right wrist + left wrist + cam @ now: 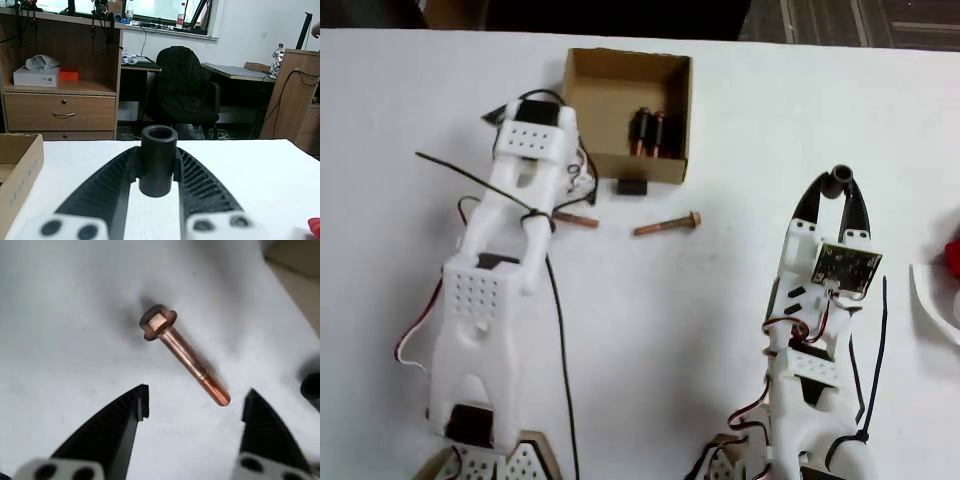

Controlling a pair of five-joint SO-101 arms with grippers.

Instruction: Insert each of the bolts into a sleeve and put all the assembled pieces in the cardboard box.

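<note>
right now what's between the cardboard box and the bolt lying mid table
A black sleeve lies just by the cardboard box's front wall, short of the bolt, in the high view.

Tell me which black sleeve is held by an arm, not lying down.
The upright sleeve clamped between the fingers of the right gripper. The loose sleeve lies on the table beside the cardboard box, and two assembled pieces lie inside it.

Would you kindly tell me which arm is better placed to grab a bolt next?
Left: the left claw, open, hangs over a copper bolt, while the right claw holds a black sleeve.
</note>
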